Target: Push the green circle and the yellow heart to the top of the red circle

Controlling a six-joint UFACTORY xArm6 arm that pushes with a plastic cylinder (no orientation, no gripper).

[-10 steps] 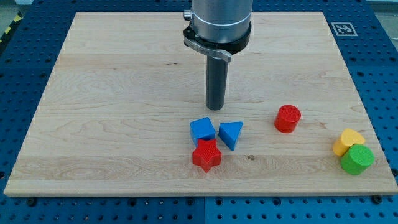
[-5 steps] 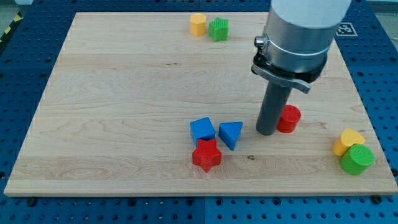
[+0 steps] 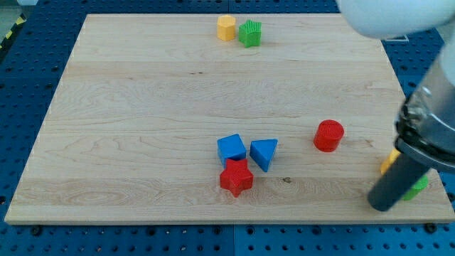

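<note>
Red circle (image 3: 329, 135) is the landmark; nothing sits above it yet; yellow heart (image 3: 389, 162) and green circle (image 3: 418, 187) lie lower right, both unmoved; my tip (image 3: 380, 207), a fingerless rod, stands beside them, covering most.

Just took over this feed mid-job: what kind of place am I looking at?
Probably a lab test bench: a wooden board on a blue perforated table, a printed marker tag at its corner, and small blocks such as the red circle.
</note>
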